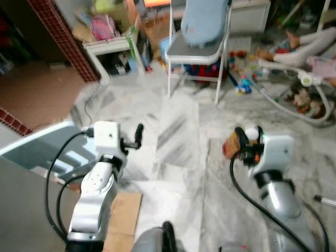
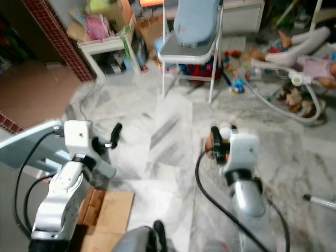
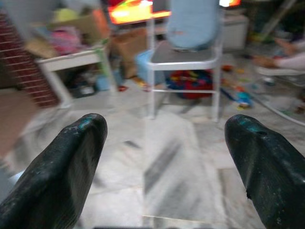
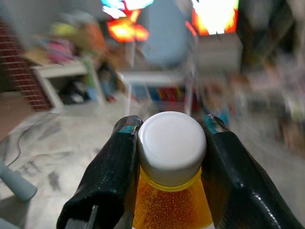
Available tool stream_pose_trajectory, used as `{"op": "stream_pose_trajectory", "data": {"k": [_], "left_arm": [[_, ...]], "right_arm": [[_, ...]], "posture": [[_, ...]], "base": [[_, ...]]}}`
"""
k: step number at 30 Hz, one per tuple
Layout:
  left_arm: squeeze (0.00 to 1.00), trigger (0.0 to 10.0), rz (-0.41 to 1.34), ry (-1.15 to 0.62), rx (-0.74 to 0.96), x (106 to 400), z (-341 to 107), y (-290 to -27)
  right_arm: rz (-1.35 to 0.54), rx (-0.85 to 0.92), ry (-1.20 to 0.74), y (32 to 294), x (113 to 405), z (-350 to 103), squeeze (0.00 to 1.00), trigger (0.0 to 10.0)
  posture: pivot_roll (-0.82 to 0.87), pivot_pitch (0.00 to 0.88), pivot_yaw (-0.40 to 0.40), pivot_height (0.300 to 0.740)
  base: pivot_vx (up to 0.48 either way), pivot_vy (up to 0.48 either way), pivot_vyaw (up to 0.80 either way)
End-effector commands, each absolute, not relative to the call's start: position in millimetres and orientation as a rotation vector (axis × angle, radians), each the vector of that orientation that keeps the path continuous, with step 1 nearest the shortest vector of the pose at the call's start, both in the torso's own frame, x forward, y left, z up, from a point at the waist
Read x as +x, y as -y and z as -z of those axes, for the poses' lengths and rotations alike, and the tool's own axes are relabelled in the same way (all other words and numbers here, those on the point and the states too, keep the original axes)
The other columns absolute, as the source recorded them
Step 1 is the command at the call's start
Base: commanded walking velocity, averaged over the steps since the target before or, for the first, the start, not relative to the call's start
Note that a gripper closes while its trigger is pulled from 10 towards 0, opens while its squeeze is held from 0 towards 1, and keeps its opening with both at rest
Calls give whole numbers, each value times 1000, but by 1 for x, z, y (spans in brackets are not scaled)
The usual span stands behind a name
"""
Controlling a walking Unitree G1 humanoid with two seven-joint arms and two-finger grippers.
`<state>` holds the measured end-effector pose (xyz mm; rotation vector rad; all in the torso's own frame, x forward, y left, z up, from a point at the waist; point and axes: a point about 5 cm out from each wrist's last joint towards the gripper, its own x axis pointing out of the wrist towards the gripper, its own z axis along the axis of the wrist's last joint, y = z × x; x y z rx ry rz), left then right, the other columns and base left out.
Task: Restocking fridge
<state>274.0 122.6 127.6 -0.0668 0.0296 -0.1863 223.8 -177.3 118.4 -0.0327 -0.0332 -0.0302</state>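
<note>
The right gripper (image 4: 169, 143) squeezes an orange bottle (image 4: 170, 200) just under its white cap (image 4: 171, 142), out over the floor, the left gripper (image 3: 167, 143) is wide open and empty, and a bumpy walk could shake the bottle loose.
</note>
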Motion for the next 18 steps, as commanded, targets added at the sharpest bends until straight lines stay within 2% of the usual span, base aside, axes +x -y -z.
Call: {"op": "stream_pose_trajectory", "data": {"k": [1, 2, 3, 5, 6, 7, 8, 10, 11, 12, 13, 14, 15, 17, 18], "left_arm": [[0, 10000, 185, -72, -76, 277, -123, -125], [0, 10000, 203, -91, -122, 280, -133, -123], [0, 10000, 232, -93, -150, 279, -138, -121], [0, 10000, 293, -79, -114, 279, -141, -118], [0, 10000, 303, -124, -136, 282, -138, -120], [0, 10000, 290, -134, -128, 286, -141, -123], [0, 10000, 288, -131, -116, 295, -151, -129], [0, 10000, 370, -119, -128, 299, -165, -122], [0, 10000, 433, -113, -118, 297, -168, -115], [0, 10000, 433, -113, -118, 297, -168, -115], [0, 10000, 502, -132, -104, 294, -168, -109], [0, 10000, 515, -162, -101, 295, -165, -107], [0, 10000, 515, -186, -103, 299, -161, -106], [0, 10000, 555, -190, -90, 305, -160, -97], [0, 10000, 565, -138, -60, 317, -168, -90]], "right_arm": [[77, 27, -20, 170, 220, -100, 0, 10000], [90, 12, -4, 165, 219, -108, 0, 10000], [85, -11, 19, 162, 218, -114, 0, 10000], [38, 32, 37, 152, 220, -119, 0, 10000], [7, -102, 48, 149, 220, -118, 0, 10000], [99, -18, 42, 157, 222, -123, 0, 10000], [273, 223, 46, 165, 226, -135, 0, 10000], [471, 382, 110, 169, 222, -154, 0, 10000], [486, 258, 170, 158, 216, -162, 0, 10000], [486, 258, 170, 158, 216, -162, 0, 10000], [480, 167, 169, 130, 208, -159, 0, 10000], [414, 293, 115, 111, 212, -152, 0, 10000], [354, 323, 122, 102, 216, -156, 0, 10000], [296, 269, 176, 101, 219, -164, 0, 10000], [400, 307, 167, 120, 219, -157, 0, 10000]], "posture": [[-123, 270, 303, 740], [-113, 249, 339, 740], [-113, 249, 339, 740], [-115, 233, 366, 740], [-116, 271, 400, 740], [-111, 289, 400, 740], [-114, 332, 400, 740], [-114, 354, 400, 740], [-80, 408, 400, 740], [-80, 408, 400, 740], [-73, 365, 400, 740], [-68, 373, 400, 740], [-67, 391, 400, 740], [-93, 368, 400, 740], [-96, 340, 400, 740]], "base": [[0, 0, 0], [0, 0, 0], [0, 0, 0], [0, 0, 0], [0, 0, 0], [0, 0, 0], [0, 0, 0], [0, 0, 0], [0, 0, 0], [0, 0, 0], [0, 0, 0], [0, 0, 0], [0, 0, 0], [0, 0, 0], [0, 0, 0]]}}
